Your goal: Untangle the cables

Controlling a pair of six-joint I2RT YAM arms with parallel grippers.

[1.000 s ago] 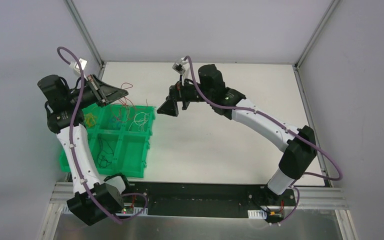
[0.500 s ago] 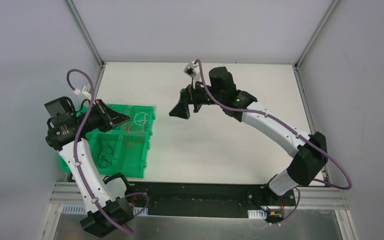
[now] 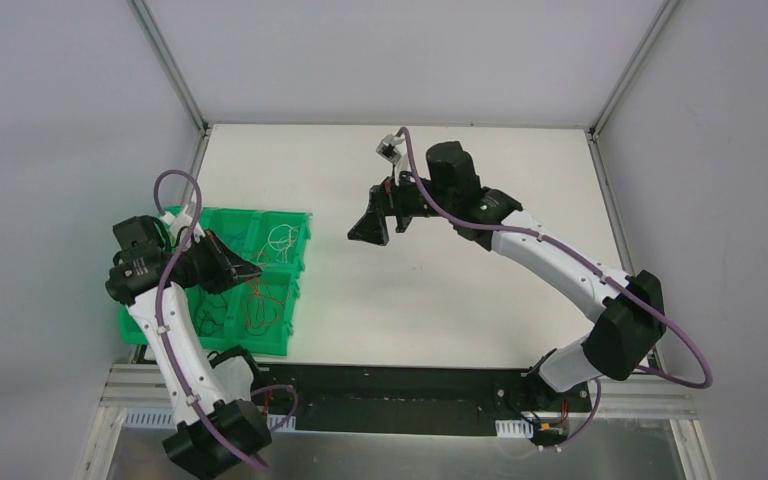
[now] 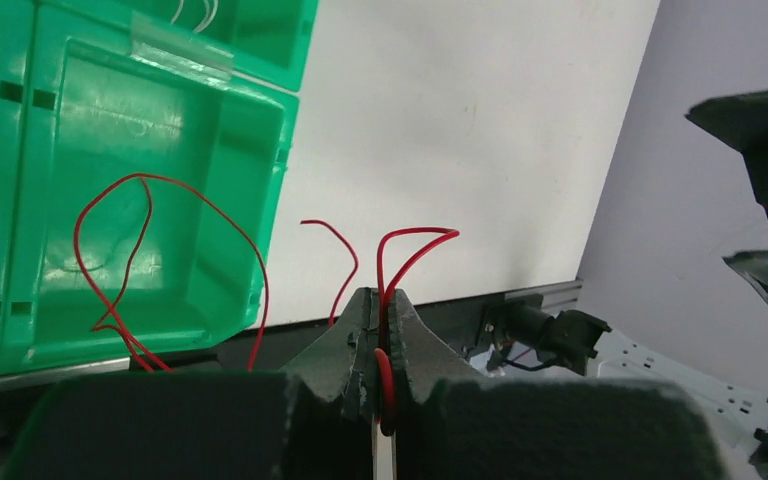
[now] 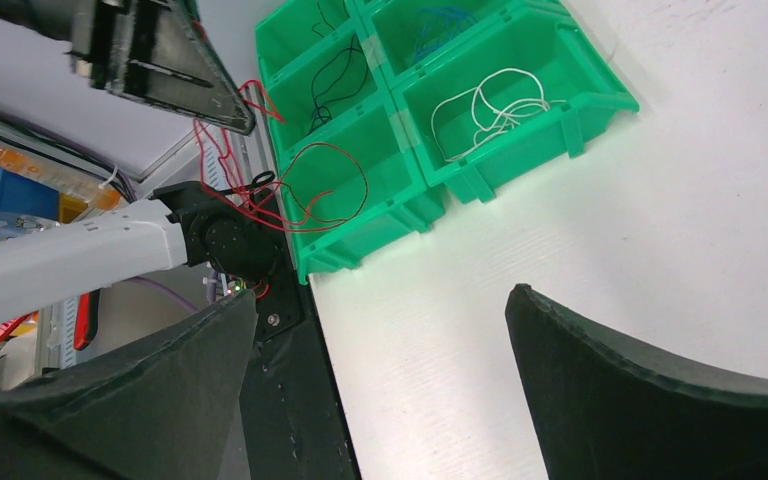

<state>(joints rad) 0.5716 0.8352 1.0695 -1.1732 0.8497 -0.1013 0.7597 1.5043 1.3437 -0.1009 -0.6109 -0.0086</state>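
Red cables [image 4: 386, 380] pinched in the closed left gripper [image 4: 378, 305], above the middle of the green bin [image 4: 190, 120].
Loops of red fan out from the fingers over the bin's near-right compartment; some strands stick out past its rim toward the table [image 5: 660, 220]. White cables [image 5: 490, 110], black cables [image 5: 335, 75] and blue cables [image 5: 440, 20] lie in separate compartments. Right gripper [image 5: 382, 298] hangs over bare table, well apart from the bin, fingers spread wide, holding nothing.
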